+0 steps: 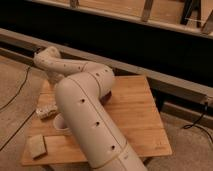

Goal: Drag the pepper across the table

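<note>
Arm (85,110): thick and pale, it lay across the middle of the table (137,112).
Gripper (45,112): raised over the table's far left corner, well behind a pale cup (58,123).
Grip state: it could not be told.
Pepper: it could not be made out on the uncovered wood.
Front left corner: a flat tan piece (37,146) lay there.

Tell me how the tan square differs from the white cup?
The tan square lies flat; the white cup stands taller. The square is plainly seen; the cup is half hidden behind the arm. Both rest on the table's left side. The tool hangs over the far left corner.
</note>
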### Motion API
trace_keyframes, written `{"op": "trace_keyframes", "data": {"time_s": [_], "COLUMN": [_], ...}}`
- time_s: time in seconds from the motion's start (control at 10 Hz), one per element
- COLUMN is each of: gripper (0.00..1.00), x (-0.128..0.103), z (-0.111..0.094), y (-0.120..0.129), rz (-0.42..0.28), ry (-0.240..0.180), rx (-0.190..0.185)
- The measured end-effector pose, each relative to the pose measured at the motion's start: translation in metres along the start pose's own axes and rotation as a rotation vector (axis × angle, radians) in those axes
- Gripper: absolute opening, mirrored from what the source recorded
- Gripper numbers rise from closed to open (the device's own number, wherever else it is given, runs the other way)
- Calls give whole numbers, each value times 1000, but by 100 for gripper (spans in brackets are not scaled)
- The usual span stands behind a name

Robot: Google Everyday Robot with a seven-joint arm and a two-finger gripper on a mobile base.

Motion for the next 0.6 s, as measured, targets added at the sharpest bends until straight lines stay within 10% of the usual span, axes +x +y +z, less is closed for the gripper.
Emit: {"op": "trace_keyframes", "data": {"time_s": [0.6], "gripper": [65], "x": [1], "z": [13], "y": [11], "rz": [80], "ry": [-52], "rx": [-19]}}
